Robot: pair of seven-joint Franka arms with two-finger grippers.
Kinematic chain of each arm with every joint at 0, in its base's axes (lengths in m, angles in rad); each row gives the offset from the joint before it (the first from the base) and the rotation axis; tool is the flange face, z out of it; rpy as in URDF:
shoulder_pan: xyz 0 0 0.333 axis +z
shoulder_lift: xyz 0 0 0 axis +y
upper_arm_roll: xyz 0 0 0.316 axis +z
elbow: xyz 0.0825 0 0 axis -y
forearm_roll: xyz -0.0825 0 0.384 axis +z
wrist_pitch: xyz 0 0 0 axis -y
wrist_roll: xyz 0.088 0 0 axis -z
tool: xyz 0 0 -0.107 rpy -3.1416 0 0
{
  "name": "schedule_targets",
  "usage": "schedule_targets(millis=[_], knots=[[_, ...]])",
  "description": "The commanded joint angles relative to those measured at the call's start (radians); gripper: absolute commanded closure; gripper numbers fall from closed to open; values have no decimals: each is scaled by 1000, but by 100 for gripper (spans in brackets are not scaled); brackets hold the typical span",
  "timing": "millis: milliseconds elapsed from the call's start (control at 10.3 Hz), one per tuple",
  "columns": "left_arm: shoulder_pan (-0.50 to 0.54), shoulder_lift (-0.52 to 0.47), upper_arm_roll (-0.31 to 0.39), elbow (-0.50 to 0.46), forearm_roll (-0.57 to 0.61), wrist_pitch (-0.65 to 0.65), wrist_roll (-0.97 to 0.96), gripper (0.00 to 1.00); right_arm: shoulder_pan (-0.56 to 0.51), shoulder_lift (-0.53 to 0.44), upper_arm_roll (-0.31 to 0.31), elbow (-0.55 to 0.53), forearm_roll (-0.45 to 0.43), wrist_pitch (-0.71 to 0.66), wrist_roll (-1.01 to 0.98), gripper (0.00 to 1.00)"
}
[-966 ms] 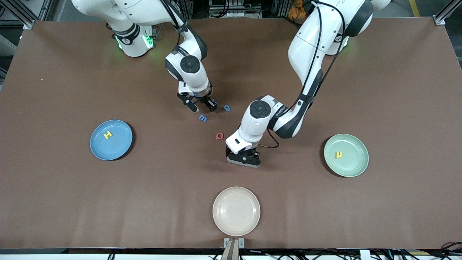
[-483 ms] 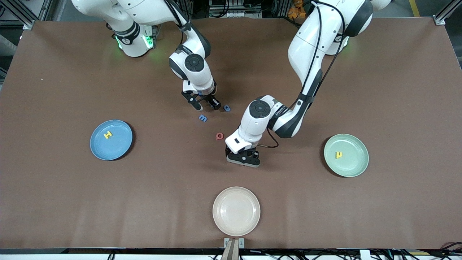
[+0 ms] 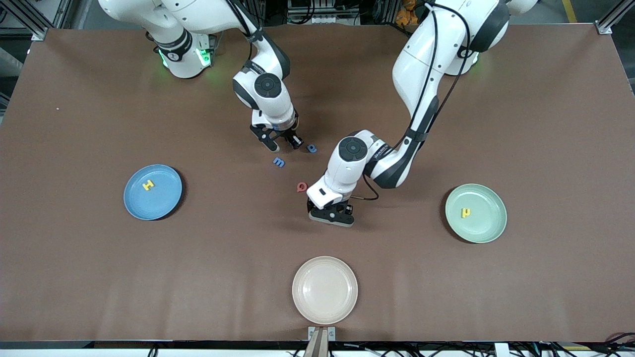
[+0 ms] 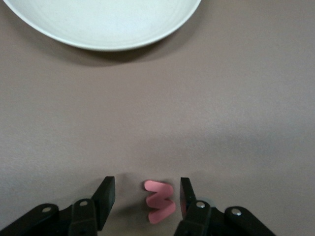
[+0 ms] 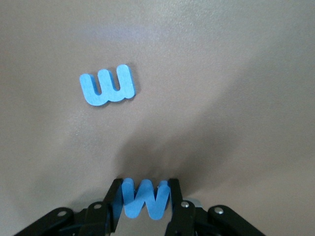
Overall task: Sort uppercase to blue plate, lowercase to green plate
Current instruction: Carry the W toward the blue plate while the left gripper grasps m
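Right gripper (image 5: 145, 201) clamped on capital blue M (image 5: 145, 198) near lowercase blue m (image 5: 107, 86); left gripper (image 4: 146, 196) wide around red w (image 4: 160, 201) on table (image 3: 99, 272)

The desk (image 3: 99, 277) wears a brown cloth-like cover, matt and faintly rippled along its near edge. The blue plate (image 3: 163, 201), green plate (image 3: 483, 230) and beige plate (image 3: 325, 307) look like smooth plastic with a soft sheen. The blue M (image 5: 146, 196) and red w (image 4: 160, 200) look like matt foam with cleanly cut edges. The arms' shells are glossy white plastic; the right gripper (image 5: 145, 209) and left gripper (image 4: 146, 206) have matt black fingers with small shiny metal screws.
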Motion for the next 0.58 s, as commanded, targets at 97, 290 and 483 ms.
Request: schedule_targets(millis=[97,290,483], knots=[[-6,28,3,53,6,-12,-49,39,-4,19,7,9,-25,-1,9,69],[-12,39,4,59,7,-12,-51,40,-47,5,25,10,-27,-49,-75,69],[-19,48,4,65,7,-12,-52,42,-107,-24,41,32,-26,-162,-214,71]])
